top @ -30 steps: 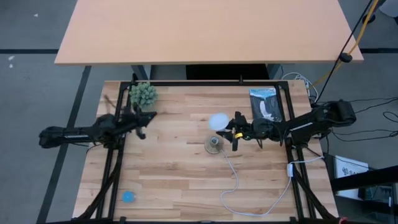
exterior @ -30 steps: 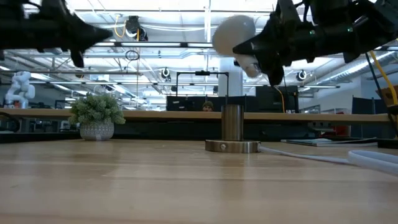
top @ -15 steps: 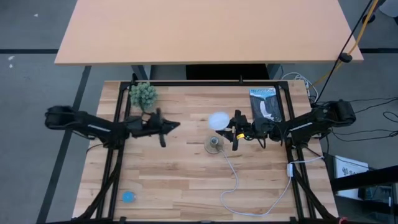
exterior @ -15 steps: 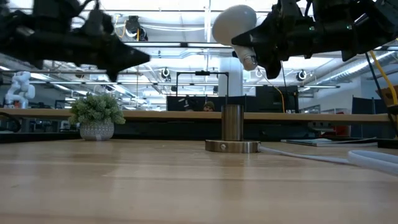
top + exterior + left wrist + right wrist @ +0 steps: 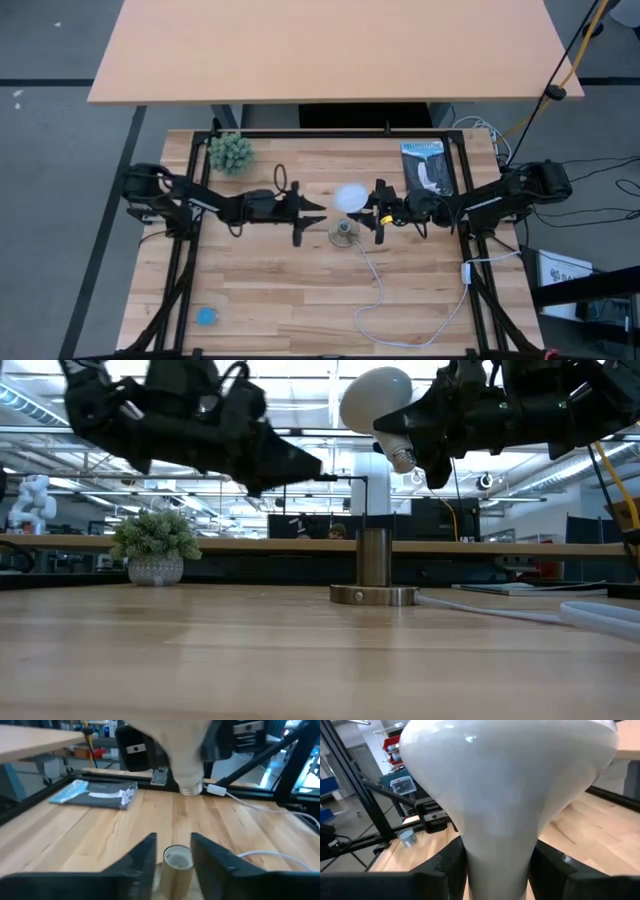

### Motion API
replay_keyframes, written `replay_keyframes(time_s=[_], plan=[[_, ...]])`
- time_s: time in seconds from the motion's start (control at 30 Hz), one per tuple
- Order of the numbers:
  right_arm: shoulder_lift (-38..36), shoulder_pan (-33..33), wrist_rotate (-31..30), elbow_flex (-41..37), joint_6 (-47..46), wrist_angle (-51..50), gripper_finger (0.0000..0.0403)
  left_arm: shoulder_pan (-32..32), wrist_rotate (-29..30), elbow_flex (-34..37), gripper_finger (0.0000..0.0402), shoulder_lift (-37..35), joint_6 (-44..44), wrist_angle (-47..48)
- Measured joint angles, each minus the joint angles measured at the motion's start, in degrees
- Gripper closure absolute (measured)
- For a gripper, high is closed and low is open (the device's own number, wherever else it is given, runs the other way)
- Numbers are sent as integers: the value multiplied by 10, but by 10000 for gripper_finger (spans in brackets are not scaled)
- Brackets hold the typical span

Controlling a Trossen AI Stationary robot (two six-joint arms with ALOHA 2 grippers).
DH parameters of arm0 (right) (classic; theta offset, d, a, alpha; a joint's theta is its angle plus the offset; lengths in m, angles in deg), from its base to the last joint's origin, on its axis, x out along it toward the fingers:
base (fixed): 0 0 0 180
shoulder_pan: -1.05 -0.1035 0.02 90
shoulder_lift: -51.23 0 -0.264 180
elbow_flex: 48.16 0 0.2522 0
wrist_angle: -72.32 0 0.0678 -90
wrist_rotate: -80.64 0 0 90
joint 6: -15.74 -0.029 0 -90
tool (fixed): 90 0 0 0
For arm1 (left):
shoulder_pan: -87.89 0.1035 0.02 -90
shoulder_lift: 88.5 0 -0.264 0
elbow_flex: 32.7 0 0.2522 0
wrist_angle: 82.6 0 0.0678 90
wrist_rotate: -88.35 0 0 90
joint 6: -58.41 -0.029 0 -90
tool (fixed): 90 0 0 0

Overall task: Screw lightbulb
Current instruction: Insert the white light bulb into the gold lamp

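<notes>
The lightbulb [image 5: 377, 400] is a white frosted globe that narrows to a greyish threaded base, and it is held tilted in the air with the globe pointing away from the right end effector [image 5: 378, 213]. That end effector is clamped on the bulb's narrow neck; the right wrist view shows a dark finger [image 5: 445, 870] pressed against each side of it (the bulb fills most of that view). The base hangs above and just to one side of the socket [image 5: 374, 573], a silvery disc with an upright metal cylinder, standing on the tabletop [image 5: 280, 290] almost directly below the right end effector.

The left end effector [image 5: 305, 212] hovers on the far side of the socket from the right one, its fingers [image 5: 142, 857] parted with the socket's open top visible between them. A white cord [image 5: 378, 290] trails from the socket across the tabletop. Behind the left end effector stands a small potted plant [image 5: 231, 152]; a dark packet [image 5: 427, 170] lies behind the right one.
</notes>
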Motion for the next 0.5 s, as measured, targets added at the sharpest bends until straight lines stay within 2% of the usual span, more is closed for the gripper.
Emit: replay_keyframes(time_s=[0.13,0.23,0.33,0.5], plan=[[0,0,1,0,0,-12,241,-7,1,-33,194,22,15,0],[0,0,1,0,1,-15,241,-8,2,-51,160,23,15,-1],[0,0,1,0,4,-23,241,-7,2,-60,143,23,16,-1],[0,-4,3,0,9,-43,241,-7,2,-67,142,23,13,2]])
